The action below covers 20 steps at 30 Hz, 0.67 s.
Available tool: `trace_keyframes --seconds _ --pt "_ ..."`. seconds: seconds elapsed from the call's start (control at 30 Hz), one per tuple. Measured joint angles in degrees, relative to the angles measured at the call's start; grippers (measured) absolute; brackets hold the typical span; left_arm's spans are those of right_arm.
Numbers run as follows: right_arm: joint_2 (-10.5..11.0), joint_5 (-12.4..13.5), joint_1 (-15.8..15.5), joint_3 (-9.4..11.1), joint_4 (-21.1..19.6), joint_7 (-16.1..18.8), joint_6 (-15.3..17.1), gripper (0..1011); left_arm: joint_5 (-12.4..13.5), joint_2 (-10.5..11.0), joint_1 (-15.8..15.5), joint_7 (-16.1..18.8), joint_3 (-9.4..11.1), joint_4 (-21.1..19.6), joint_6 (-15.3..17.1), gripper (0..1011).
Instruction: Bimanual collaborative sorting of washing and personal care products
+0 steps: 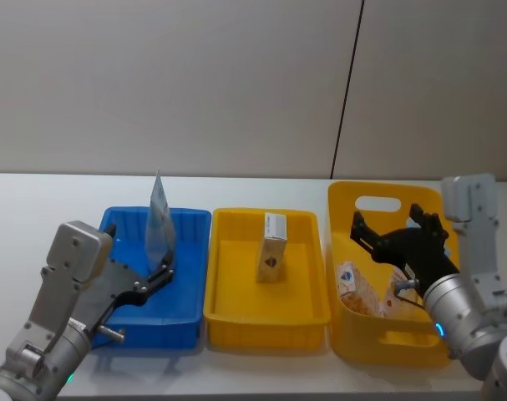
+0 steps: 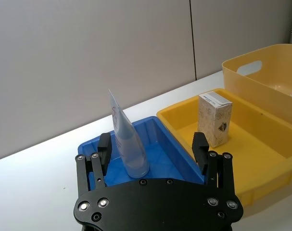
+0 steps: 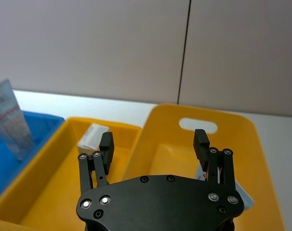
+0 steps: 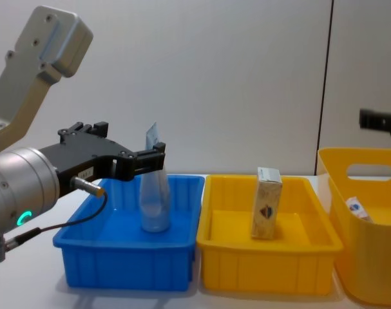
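A pale-blue squeeze tube (image 1: 159,222) stands upright on its cap in the blue bin (image 1: 186,313). My left gripper (image 1: 144,261) is open at that bin's near side. In the left wrist view the tube (image 2: 127,147) rises between the spread fingers of the left gripper (image 2: 153,148), closer to one finger (image 2: 104,146). A beige carton (image 1: 272,249) stands upright in the shallow yellow bin (image 1: 266,322). My right gripper (image 1: 387,219) hangs open over the tall yellow basket (image 1: 387,347), where white cartons with red-orange print (image 1: 358,289) lie.
The three containers sit side by side on a white table (image 1: 36,200) before a grey wall. The chest view shows the tube (image 4: 154,199), the beige carton (image 4: 266,203) and a carton (image 4: 357,209) in the basket.
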Motion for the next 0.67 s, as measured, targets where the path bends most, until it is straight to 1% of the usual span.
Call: trace_keyframes --seconds 0.03,0.2,0.33,0.43,0.6,0.63,0.67 --pt "-0.1 0.7 -0.2 0.3 -0.4 0.7 -1.1 1003 0.0 0.0 0.0 0.0 0.0 0.0 0.0 1001" --pt "-0.2 2.7 -0.8 1.0 -1.8 2.7 -3.7 1003 0.0 0.0 0.0 0.0 0.0 0.0 0.0 1001" --pt "-0.1 2.9 -0.9 1.0 -1.8 2.8 -3.8 1003 0.0 0.0 0.0 0.0 0.0 0.0 0.0 1001" --pt "0.3 3.1 -1.2 0.6 -1.8 2.8 -4.3 1003 0.0 0.0 0.0 0.0 0.0 0.0 0.0 1001" --pt "2.0 4.2 -2.6 -0.6 -1.9 2.5 -6.0 1003 0.0 0.0 0.0 0.0 0.0 0.0 0.0 1001" --pt "2.8 4.7 -3.2 -1.2 -2.0 2.4 -6.7 1003 0.0 0.0 0.0 0.0 0.0 0.0 0.0 1001" --pt "3.1 5.0 -3.5 -1.4 -2.0 2.3 -7.1 1003 0.0 0.0 0.0 0.0 0.0 0.0 0.0 1001"
